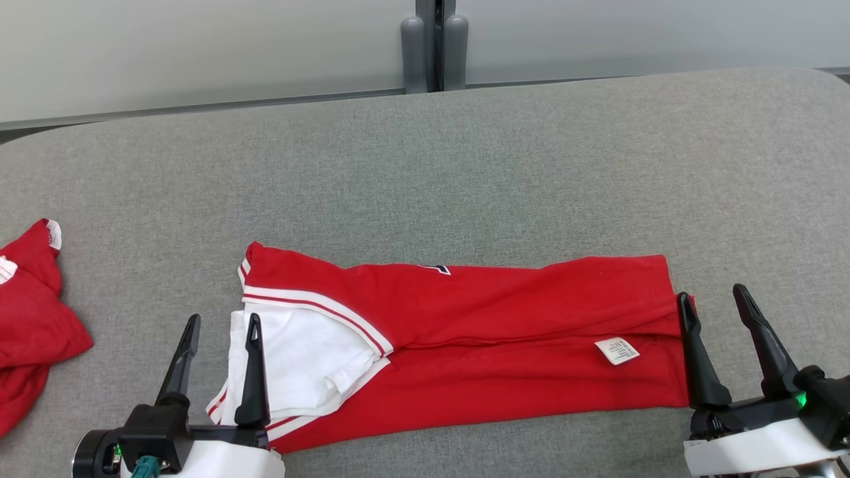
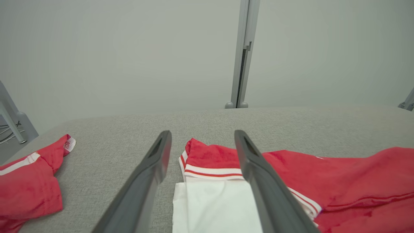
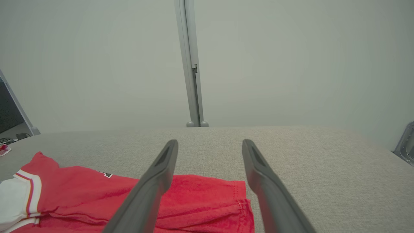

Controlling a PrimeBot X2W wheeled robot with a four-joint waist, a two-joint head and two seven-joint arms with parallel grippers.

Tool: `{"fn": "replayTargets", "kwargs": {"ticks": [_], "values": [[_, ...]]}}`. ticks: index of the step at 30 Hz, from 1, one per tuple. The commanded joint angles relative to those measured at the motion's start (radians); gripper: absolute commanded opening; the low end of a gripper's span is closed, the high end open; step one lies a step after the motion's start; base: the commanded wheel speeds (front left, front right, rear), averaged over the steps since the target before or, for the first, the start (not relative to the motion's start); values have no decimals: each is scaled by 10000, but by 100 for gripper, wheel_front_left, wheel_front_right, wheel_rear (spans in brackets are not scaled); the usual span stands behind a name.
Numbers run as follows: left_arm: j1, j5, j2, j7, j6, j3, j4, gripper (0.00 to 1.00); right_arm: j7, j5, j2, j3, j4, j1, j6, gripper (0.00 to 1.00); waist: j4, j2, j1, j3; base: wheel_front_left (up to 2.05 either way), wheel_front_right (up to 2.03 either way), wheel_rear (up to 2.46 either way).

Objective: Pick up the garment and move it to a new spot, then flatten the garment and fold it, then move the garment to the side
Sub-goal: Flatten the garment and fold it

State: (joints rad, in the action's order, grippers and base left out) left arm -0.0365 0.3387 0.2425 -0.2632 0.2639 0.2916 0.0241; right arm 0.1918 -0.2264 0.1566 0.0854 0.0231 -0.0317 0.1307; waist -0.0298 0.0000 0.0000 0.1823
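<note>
Left jaws stand wide apart and empty, straddling the white end of the folded red garment (image 1: 498,318). Right jaws, equally wide and empty, straddle its hem edge. The garment lies at six o'clock on the grey bench (image 1: 465,166), with another red garment (image 1: 33,318) at nine.

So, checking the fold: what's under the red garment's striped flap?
Some white fabric pokes out beneath the striped flap; how far it runs under the red is covered.
</note>
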Motion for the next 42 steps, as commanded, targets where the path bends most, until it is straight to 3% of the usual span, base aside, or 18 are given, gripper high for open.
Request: {"fn": "replayTargets", "kwargs": {"ticks": [1,20,29,39,40,42], "values": [[-38,-40,65,-15,-70,-57,-54,100,-38,18,1,5,21,-80,0,100,0,0,0,-52,0,0,0],[414,105,27,-17,-354,-196,-437,100,-83,-180,7,-201,-347,209,-2,100,68,0,0,283,0,0,0],[1324,-237,-204,-17,-735,-50,-607,100,232,-678,445,-406,-3103,1390,0,100,448,0,0,1028,0,0,0],[1635,-440,-388,-17,-1039,-481,-772,100,440,-1701,158,489,-5449,1706,0,100,581,0,0,1332,0,0,0],[1655,-460,-414,-17,-1059,-526,-781,100,439,-1827,132,648,-5632,1733,0,78,582,0,0,1346,0,0,0],[1663,-517,-461,-17,-1131,-617,-800,100,327,-2043,74,1072,-6016,1733,3,18,579,0,0,1363,0,0,0]]}}
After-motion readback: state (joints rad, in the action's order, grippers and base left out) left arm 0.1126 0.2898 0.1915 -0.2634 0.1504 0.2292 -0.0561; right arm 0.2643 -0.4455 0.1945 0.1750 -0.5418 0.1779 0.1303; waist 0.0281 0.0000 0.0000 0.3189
